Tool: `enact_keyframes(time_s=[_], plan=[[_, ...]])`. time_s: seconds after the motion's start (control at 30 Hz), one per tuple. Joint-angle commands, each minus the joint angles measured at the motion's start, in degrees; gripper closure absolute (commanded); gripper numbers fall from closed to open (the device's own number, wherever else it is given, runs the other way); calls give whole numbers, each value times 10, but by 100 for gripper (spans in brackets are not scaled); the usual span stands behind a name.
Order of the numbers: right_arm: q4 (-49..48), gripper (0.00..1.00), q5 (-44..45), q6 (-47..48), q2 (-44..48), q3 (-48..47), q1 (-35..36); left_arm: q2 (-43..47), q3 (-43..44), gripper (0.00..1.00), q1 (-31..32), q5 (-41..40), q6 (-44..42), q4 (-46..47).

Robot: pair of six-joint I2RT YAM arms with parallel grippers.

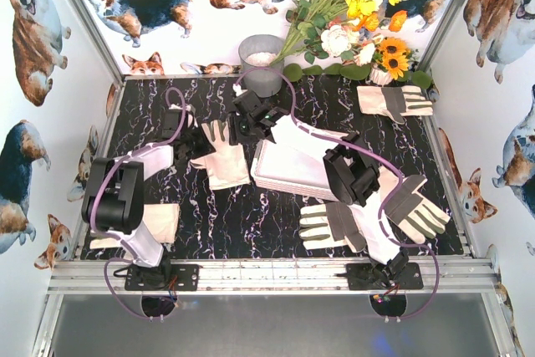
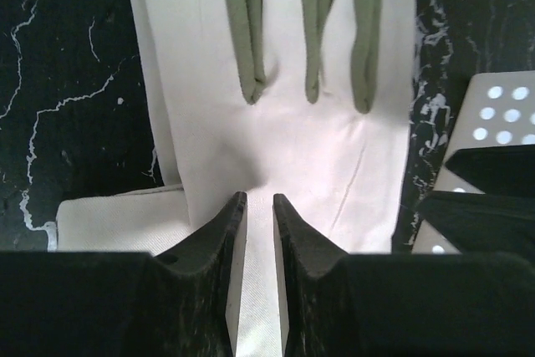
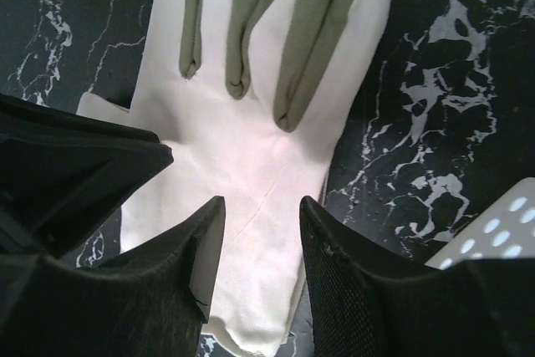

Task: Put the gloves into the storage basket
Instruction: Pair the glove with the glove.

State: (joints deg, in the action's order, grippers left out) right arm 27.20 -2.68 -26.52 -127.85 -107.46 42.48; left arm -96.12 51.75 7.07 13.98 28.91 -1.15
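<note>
Left claw (image 2: 259, 202), jaws drawn narrow, pinches a raised fold of a cream glove (image 2: 284, 123) at mid-palm, its grey fingers pointing ahead of the tips, a hold likely chosen so limp cloth lifts in one bunch. Just right of it lies the storage basket (image 2: 493, 123), a short carry. Right claw (image 3: 262, 206) stands half-open astride a glove palm (image 3: 251, 156), gripping nothing; whether the same glove is unclear.

Top: basket (image 1: 280, 177) partly under both arms; corner glove (image 1: 163, 221) half under left arm. Left wrist: left glove (image 2: 284, 140) fingertips cut by top edge. Right wrist: right glove (image 3: 251, 165) likewise; basket (image 3: 501, 236) only a corner.
</note>
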Motion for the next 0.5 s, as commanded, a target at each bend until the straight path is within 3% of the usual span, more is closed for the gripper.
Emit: enact_keyframes(time_s=[0.0, 0.2, 0.47], plan=[[0, 58, 15, 8, 0, -26, -6, -29, 12, 87, -2, -3, -3, 18], [11, 54, -2, 8, -12, -38, -10, -36, -21, 91, -5, -43, -15, -2], [51, 48, -96, 32, -38, -78, -11, 51, -157, 92, -9, -50, 0, 16]])
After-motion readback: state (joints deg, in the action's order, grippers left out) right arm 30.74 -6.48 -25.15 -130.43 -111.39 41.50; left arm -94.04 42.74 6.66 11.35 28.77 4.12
